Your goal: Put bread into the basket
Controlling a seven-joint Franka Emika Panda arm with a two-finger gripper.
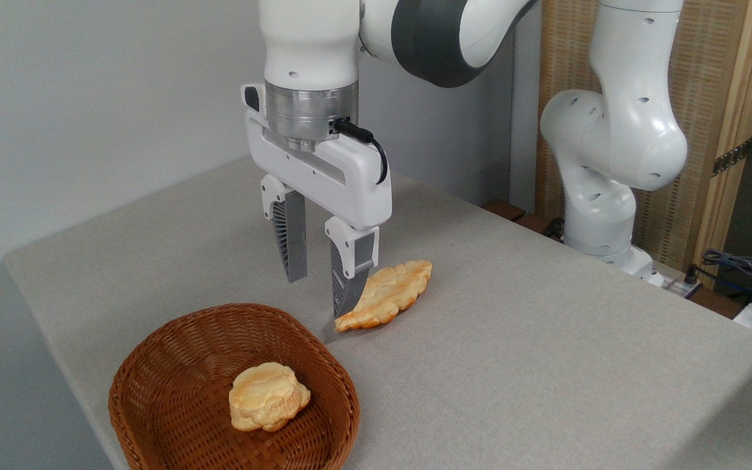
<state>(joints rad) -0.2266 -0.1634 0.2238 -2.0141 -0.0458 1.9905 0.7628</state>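
Observation:
The bread (390,294), a long leaf-shaped golden pastry with lobed edges, lies flat on the grey table (546,339) just right of the basket. My gripper (319,297) hangs open above the table, fingers pointing down with nothing between them. Its right fingertip overlaps the bread's near left end in the picture; I cannot tell whether it touches. The brown woven basket (173,365) sits at the front left and holds a smaller, paler lumpy bun (267,396).
The arm's white base (601,196) stands at the table's far right edge. Cables and plugs (748,271) lie beyond that edge. A wooden screen (709,98) stands behind. The table's left edge runs close to the basket.

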